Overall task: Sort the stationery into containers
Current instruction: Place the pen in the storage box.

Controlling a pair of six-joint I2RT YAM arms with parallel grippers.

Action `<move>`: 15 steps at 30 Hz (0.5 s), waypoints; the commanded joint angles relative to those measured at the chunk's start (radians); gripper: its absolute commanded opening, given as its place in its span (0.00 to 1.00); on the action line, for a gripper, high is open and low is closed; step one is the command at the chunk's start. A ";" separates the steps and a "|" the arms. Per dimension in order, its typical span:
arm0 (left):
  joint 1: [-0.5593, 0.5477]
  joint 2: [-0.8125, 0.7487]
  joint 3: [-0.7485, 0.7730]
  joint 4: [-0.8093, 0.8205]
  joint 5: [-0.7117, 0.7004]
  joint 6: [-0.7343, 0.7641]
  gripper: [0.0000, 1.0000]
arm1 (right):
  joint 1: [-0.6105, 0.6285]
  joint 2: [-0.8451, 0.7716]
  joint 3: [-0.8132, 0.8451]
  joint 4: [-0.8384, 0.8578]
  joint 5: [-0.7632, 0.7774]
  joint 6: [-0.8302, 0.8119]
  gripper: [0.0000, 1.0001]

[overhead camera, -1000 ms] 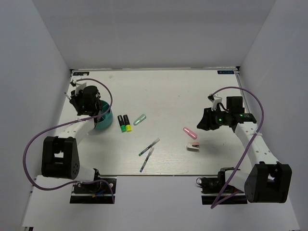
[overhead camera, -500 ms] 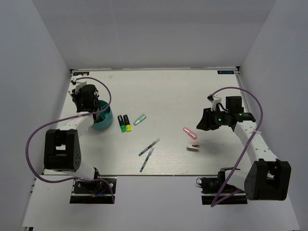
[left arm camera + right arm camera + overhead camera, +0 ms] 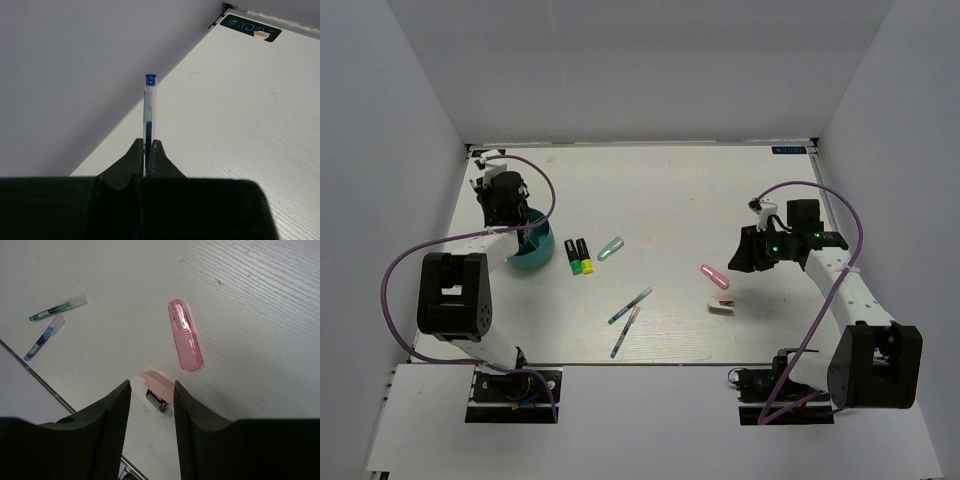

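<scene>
Top external gives me the layout. The teal holder (image 3: 535, 250) sits at the left of the table (image 3: 680, 190), and my left gripper (image 3: 508, 208) is over its far-left rim. Just right of the holder lie two black markers (image 3: 570, 250) side by side, one green-ended and one yellow-ended, with a separate green marker (image 3: 610, 248) a little further right. Two loose pens (image 3: 630, 304) lie near the middle, toward the near edge, close together. The pink marker (image 3: 714, 276) and the block (image 3: 721, 306) are on the right, near each other but apart, with my right gripper (image 3: 738, 260) just beside the pink marker.

Left wrist shows what I cannot make out from above: a pen (image 3: 149, 107) with a blue cap, pinched in the left gripper (image 3: 146, 147). The jaws are closed tight on its barrel and it sticks straight out past the fingertips, with the wall (image 3: 75, 75) and table edge behind it.

Right wrist shows the right gripper (image 3: 151, 387) with its jaws partway apart and nothing gripped. The block (image 3: 156, 390) shows in the gap, on the table below the fingers, and the pink marker (image 3: 185, 342) lies just past it. The loose pens (image 3: 57, 308) appear at upper left. Here I can tell that one has green ink and the other blue.
</scene>
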 commanded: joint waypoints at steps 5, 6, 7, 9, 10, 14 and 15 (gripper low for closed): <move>-0.004 0.011 0.008 0.109 0.048 0.014 0.00 | 0.002 0.012 0.040 -0.016 -0.003 -0.021 0.44; -0.004 0.012 0.002 0.119 0.056 0.016 0.00 | 0.003 0.010 0.040 -0.017 -0.005 -0.022 0.44; -0.006 0.015 -0.001 0.139 0.067 0.026 0.00 | 0.000 0.013 0.038 -0.016 -0.002 -0.022 0.44; -0.004 0.018 -0.008 0.161 0.080 0.028 0.00 | 0.000 0.018 0.040 -0.016 -0.005 -0.021 0.44; -0.004 0.024 -0.012 0.180 0.084 0.037 0.00 | 0.000 0.020 0.040 -0.016 -0.005 -0.024 0.44; -0.006 0.024 -0.038 0.233 0.106 0.031 0.00 | 0.002 0.027 0.040 -0.016 -0.002 -0.024 0.44; -0.006 0.023 -0.047 0.236 0.110 0.031 0.00 | 0.002 0.030 0.040 -0.017 0.000 -0.025 0.44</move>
